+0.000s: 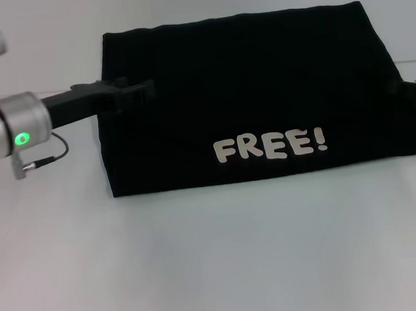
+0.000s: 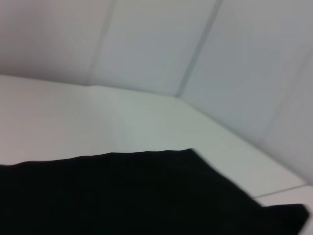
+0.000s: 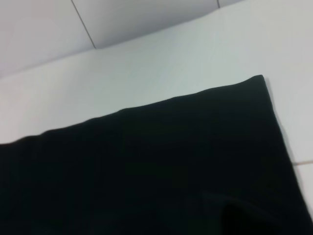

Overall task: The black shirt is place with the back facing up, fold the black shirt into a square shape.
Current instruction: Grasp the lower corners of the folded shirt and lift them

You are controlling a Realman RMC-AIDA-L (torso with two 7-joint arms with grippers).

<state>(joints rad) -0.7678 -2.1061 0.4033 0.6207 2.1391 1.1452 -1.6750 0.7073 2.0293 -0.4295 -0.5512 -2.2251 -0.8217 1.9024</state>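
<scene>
The black shirt [image 1: 260, 86] lies on the white table [image 1: 202, 264] as a wide, roughly rectangular folded panel. Off-white "FREE!" lettering [image 1: 271, 146] faces up near its front edge. My left gripper [image 1: 142, 94] reaches in from the left and overlaps the shirt's left edge. My right gripper [image 1: 399, 88] is at the shirt's right edge, mostly out of view. Black on black hides how either one meets the cloth. The left wrist view shows a flat stretch of the shirt [image 2: 122, 196] and one corner. The right wrist view shows another stretch of it [image 3: 146, 166] with a corner.
Bare white table lies in front of the shirt and to its left. A thin cable [image 1: 46, 159] hangs under my left wrist. Pale wall panels [image 2: 146, 44] stand behind the table's far edge.
</scene>
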